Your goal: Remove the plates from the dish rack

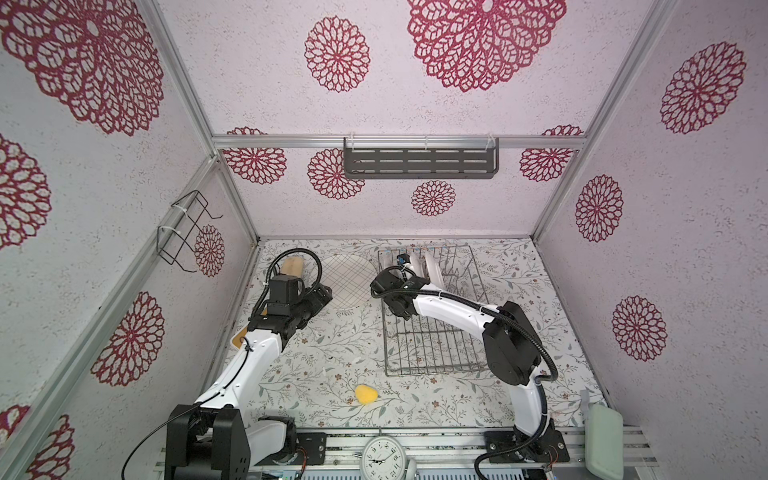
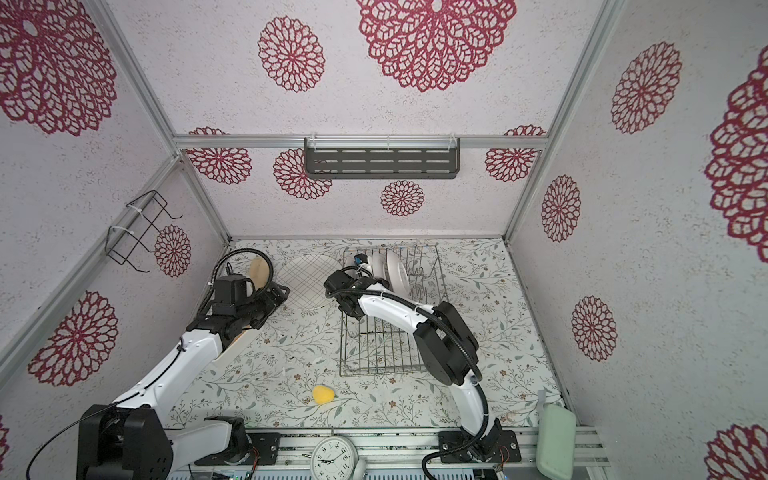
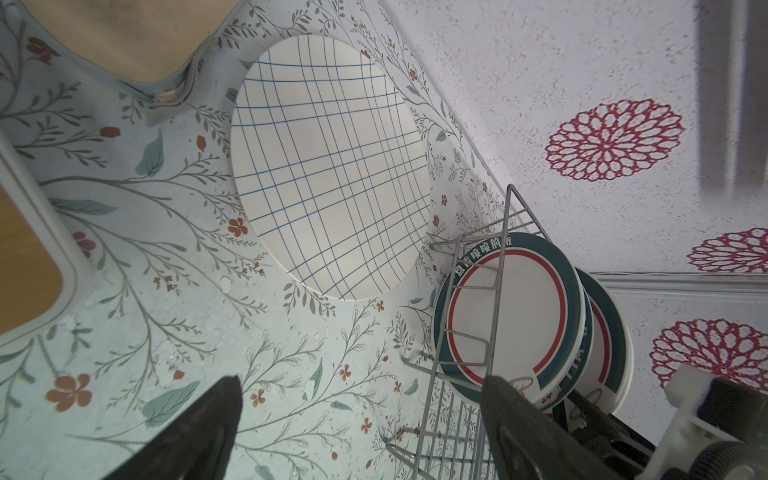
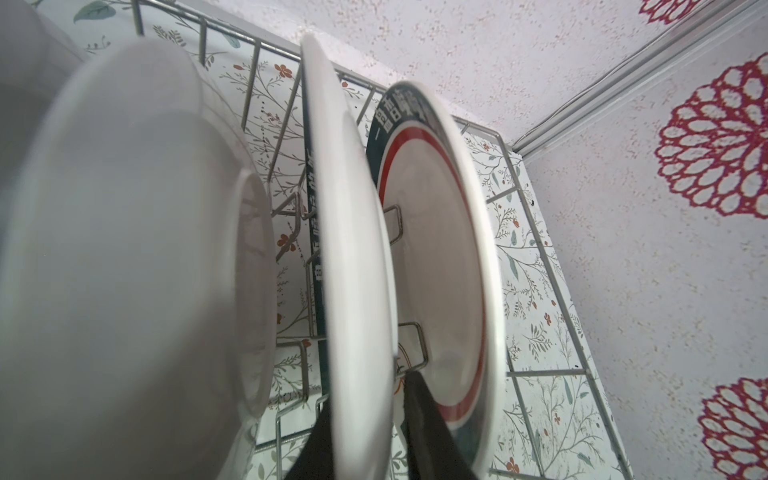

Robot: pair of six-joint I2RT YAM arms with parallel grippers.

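Note:
A large white plate with grid lines lies flat on the table, left of the dish rack. Three plates stand on edge among the rack's prongs at its far end; two show dark green rims with a red ring. My right gripper reaches in from the near side, its fingers closing on either face of the middle plate. The neighbouring plates stand close on both sides. My left gripper hangs open and empty beside the grid plate.
A beige board lies behind the left arm. Near the table's front sits a yellow sponge, with a clock and a pale green block at the front edge. A dark slotted shelf and black wire holder hang on the walls.

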